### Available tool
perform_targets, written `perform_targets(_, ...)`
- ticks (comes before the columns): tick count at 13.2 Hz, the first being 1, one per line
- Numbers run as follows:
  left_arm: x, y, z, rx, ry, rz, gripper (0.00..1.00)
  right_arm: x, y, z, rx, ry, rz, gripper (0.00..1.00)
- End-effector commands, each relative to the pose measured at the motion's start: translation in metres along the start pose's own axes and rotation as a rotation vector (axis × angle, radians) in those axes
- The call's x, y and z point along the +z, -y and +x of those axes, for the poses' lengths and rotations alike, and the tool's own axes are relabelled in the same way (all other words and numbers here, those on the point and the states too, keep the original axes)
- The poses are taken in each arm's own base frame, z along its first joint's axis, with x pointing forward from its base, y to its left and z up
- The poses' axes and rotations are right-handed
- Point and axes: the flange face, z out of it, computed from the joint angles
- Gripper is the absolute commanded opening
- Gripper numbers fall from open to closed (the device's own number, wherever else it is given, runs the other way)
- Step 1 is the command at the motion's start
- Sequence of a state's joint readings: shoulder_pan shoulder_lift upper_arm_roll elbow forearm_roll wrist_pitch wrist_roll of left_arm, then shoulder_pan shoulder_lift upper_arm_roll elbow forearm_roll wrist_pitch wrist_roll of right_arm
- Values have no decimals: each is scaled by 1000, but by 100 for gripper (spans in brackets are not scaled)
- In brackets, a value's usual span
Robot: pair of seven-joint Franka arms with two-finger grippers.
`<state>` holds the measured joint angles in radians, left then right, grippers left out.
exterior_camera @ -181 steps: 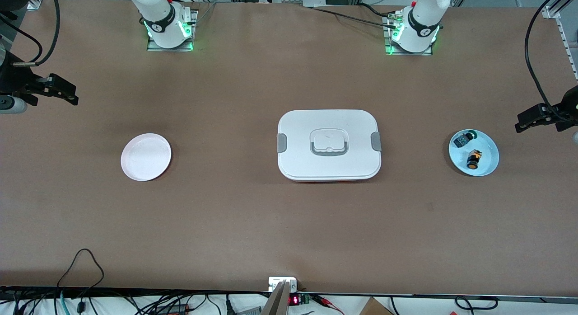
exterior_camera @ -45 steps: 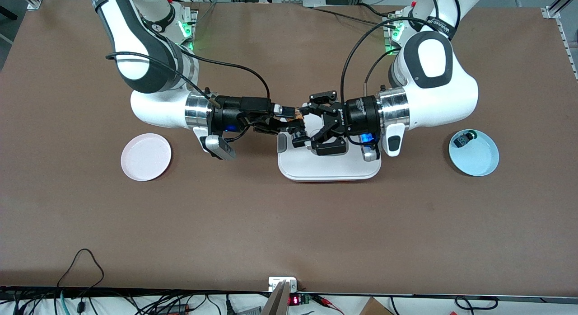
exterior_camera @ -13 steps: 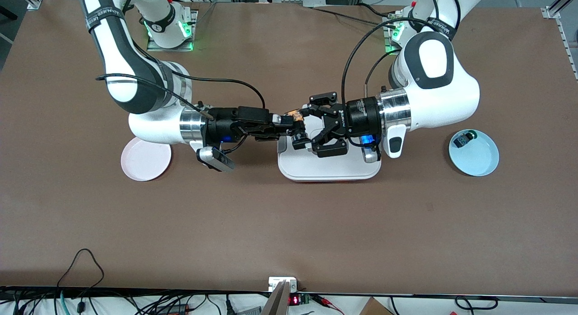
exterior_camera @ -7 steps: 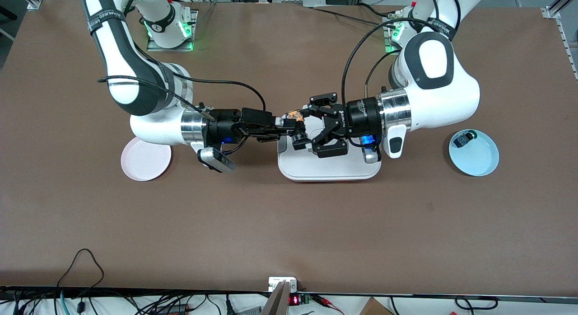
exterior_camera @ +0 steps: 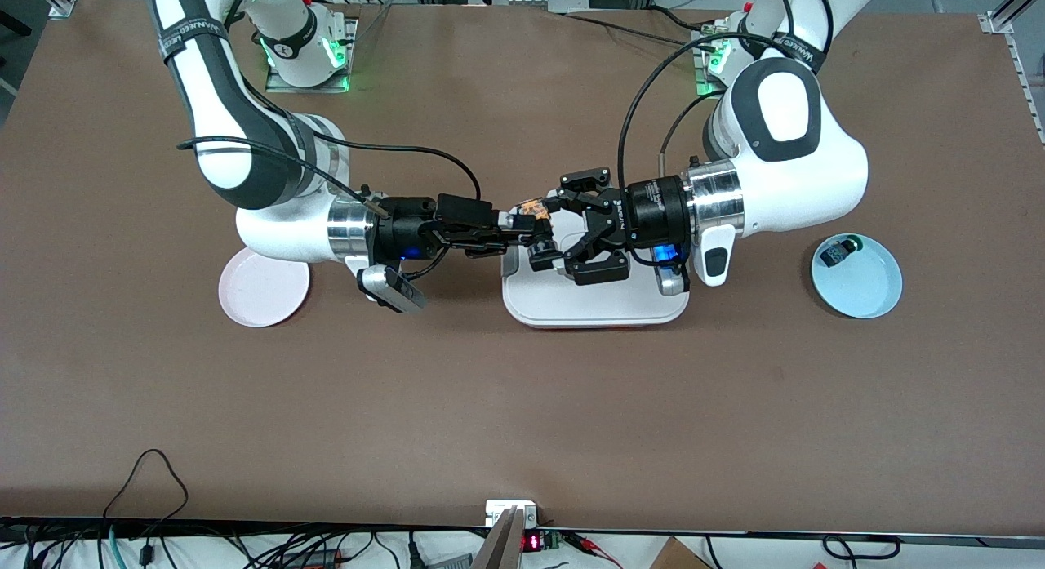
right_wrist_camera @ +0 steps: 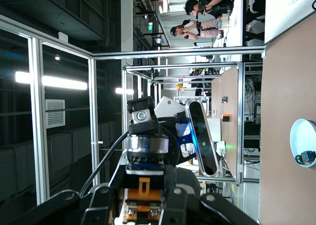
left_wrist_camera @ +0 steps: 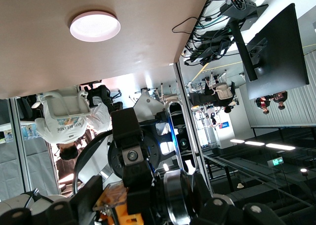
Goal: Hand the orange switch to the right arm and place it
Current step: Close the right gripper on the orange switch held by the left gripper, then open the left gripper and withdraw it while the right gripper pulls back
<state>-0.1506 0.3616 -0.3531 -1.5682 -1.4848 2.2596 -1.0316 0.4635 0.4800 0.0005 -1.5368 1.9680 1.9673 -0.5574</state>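
the right gripper (exterior_camera: 522, 224) has just closed on the orange switch (exterior_camera: 532, 212), which the left gripper (exterior_camera: 545, 236) still grips too, both over the white box (exterior_camera: 596, 308); judged, the handover is made once the left lets go. the left gripper's body shows small white lettering, unreadable.

I see the small black cylindrical orange switch (exterior_camera: 535, 218) with its orange-yellow rear block lying roughly level in the air over the white lidded box (exterior_camera: 594, 304), pinched between both black grippers, rear block toward the back of the table.
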Motion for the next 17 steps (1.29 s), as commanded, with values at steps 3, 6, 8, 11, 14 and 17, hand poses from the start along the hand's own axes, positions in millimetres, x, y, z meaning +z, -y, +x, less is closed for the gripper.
perform_targets(3,-12,-12,-3,-21,13,-30,92,8,-1,-1,-55,13,14,18)
perform_targets(6,-26,-21,0,-19,7,-48,100,8,-1,0,-68,12,16,18)
perform_targets(8,-29,-23,1,-23,8,-52,100,8,-1,-1,-67,12,15,18)
perform_targets(11,-58,-35,13,-31,18,-50,100,8,-1,-1,-67,12,15,18)
perform_targets(14,-103,-52,31,-33,32,-24,100,8,-1,-1,-69,12,15,18)
perform_targets(17,-141,-62,45,-37,44,6,85,7,0,-2,-75,15,8,18)
